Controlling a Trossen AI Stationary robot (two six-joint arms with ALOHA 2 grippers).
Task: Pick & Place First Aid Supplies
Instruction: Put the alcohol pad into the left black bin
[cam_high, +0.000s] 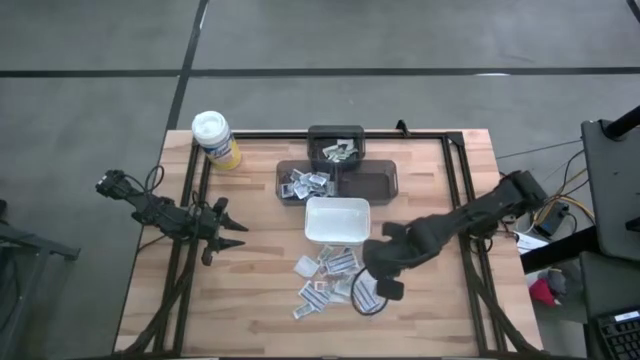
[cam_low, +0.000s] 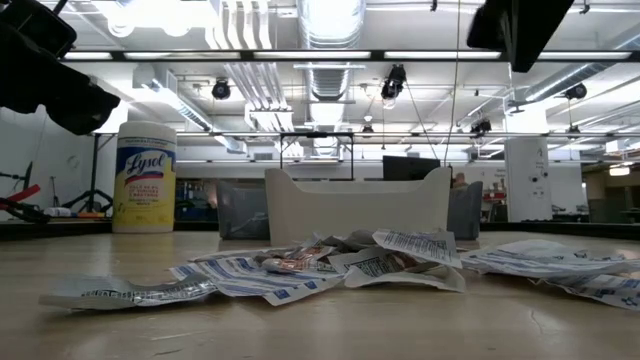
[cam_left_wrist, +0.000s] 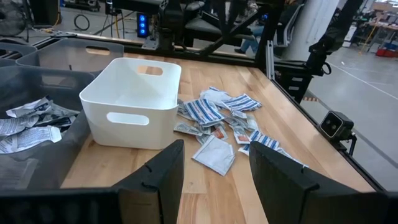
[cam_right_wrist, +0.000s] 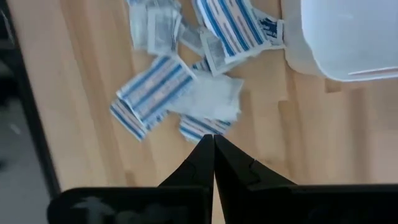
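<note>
In the high view the packets (cam_high: 325, 278) lie scattered on the table (cam_high: 250, 310) in the lower middle of the frame, just below the white dish (cam_high: 337, 220). More packets sit in the dark bins (cam_high: 370, 183) above the dish, near the frame's upper middle. A yellow canister (cam_high: 214, 139) stands at the table's upper left corner.

The right gripper (cam_high: 374, 290) hangs over the right edge of the pile, at lower centre-right of the high view. In the right wrist view its fingers (cam_right_wrist: 205, 163) are pressed together, tips meeting at the lower edge of a blue-striped packet (cam_right_wrist: 200, 127); whether anything is pinched between them I cannot tell.

The left gripper (cam_high: 236, 234) waits at middle left of the high view, well apart from the pile, pointing toward the dish. In the left wrist view its fingers (cam_left_wrist: 163, 177) stand spread and hold nothing, with the dish (cam_left_wrist: 134, 102) and the pile (cam_left_wrist: 221, 121) ahead of them.

In the low view the packets (cam_low: 330, 268) lie across the middle foreground, the dish (cam_low: 355, 205) behind them and the canister (cam_low: 145, 178) at left.
</note>
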